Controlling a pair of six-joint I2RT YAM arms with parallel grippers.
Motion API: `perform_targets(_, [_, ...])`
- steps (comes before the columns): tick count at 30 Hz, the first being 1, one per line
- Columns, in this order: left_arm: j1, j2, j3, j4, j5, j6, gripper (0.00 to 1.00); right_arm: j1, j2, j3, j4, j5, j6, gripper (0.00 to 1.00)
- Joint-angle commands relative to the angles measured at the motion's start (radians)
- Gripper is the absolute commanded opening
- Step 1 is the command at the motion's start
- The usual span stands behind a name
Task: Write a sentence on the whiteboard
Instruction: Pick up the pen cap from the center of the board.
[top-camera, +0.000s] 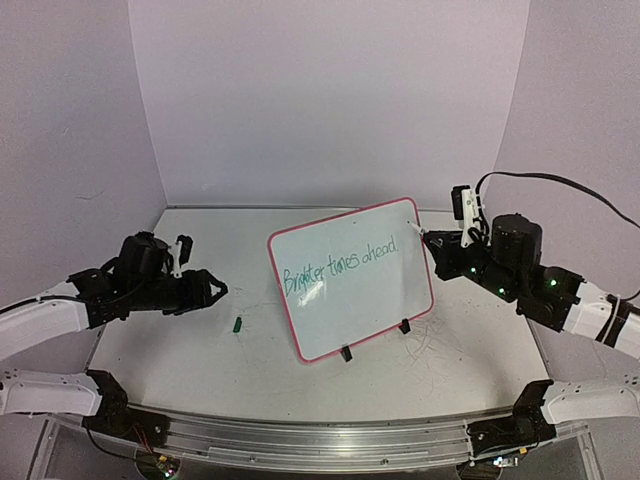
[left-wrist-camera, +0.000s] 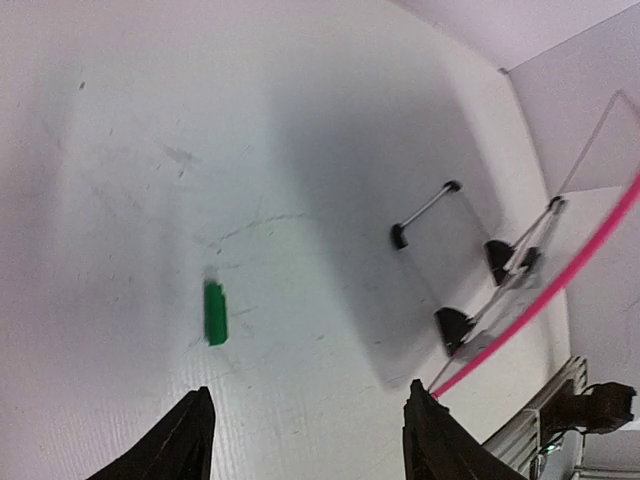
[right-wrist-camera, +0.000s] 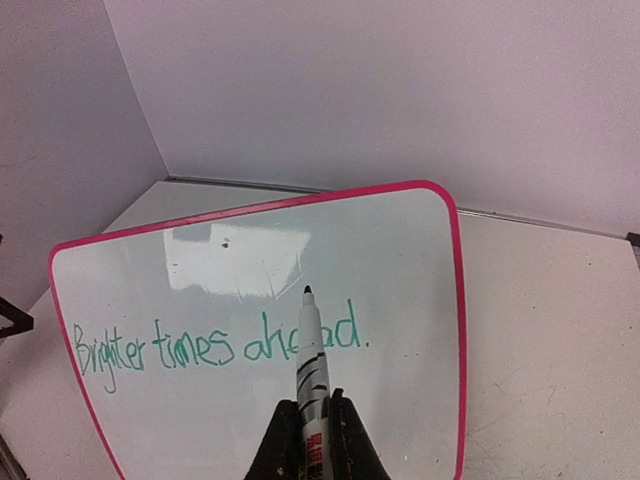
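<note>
The whiteboard (top-camera: 350, 325) stands tilted on its black feet mid-table, red-pink frame around it. The sentence (top-camera: 340, 265) "Brighter times ahead." runs across it in green. My right gripper (top-camera: 440, 244) hovers just off the board's upper right corner, shut on a white marker (right-wrist-camera: 312, 365). The marker's dark tip points at the whiteboard (right-wrist-camera: 250, 260), just above the word "ahead" of the sentence (right-wrist-camera: 215, 345); whether it touches is unclear. My left gripper (top-camera: 218, 290) is open and holds nothing, left of the board. A small green cap (left-wrist-camera: 215, 313) lies on the table ahead of the left gripper (left-wrist-camera: 310, 430).
The green cap (top-camera: 238, 324) lies between the left gripper and the board's lower left corner. The board's black feet (left-wrist-camera: 452, 325) and wire stand (left-wrist-camera: 425, 210) show behind its pink frame (left-wrist-camera: 560, 290). Purple walls enclose the table on three sides. A metal rail (top-camera: 320, 440) runs along the near edge.
</note>
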Motion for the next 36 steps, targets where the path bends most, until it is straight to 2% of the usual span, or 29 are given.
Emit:
perform_targets(1, [0.001,0.160,0.029,-0.027,0.013,0.025,0.62,0.031,0.001,0.042,0.006,-0.048,0.032,0.00])
perform_targets(5, [-0.003,0.300,0.063,-0.017,0.035,0.081,0.57,0.077,0.004,0.032,0.004,-0.028,0.047,0.00])
perform_targets(14, [-0.026,0.484,0.112,0.084,0.037,0.136,0.44,0.135,0.008,0.041,-0.008,0.024,0.034,0.00])
perform_targets(20, [-0.037,0.606,0.170,0.101,0.010,0.169,0.37,0.144,0.001,0.041,-0.010,0.040,0.038,0.00])
perform_targets(25, [-0.057,0.644,0.177,0.100,-0.065,0.191,0.32,0.147,-0.001,0.058,-0.043,0.053,0.024,0.00])
perform_targets(34, [-0.062,0.673,0.164,0.099,-0.162,0.170,0.31,0.149,0.017,0.070,-0.050,0.060,0.022,0.00])
perform_targets(36, [-0.061,0.683,0.171,0.101,-0.160,0.138,0.41,0.148,0.025,0.076,-0.050,0.057,0.020,0.00])
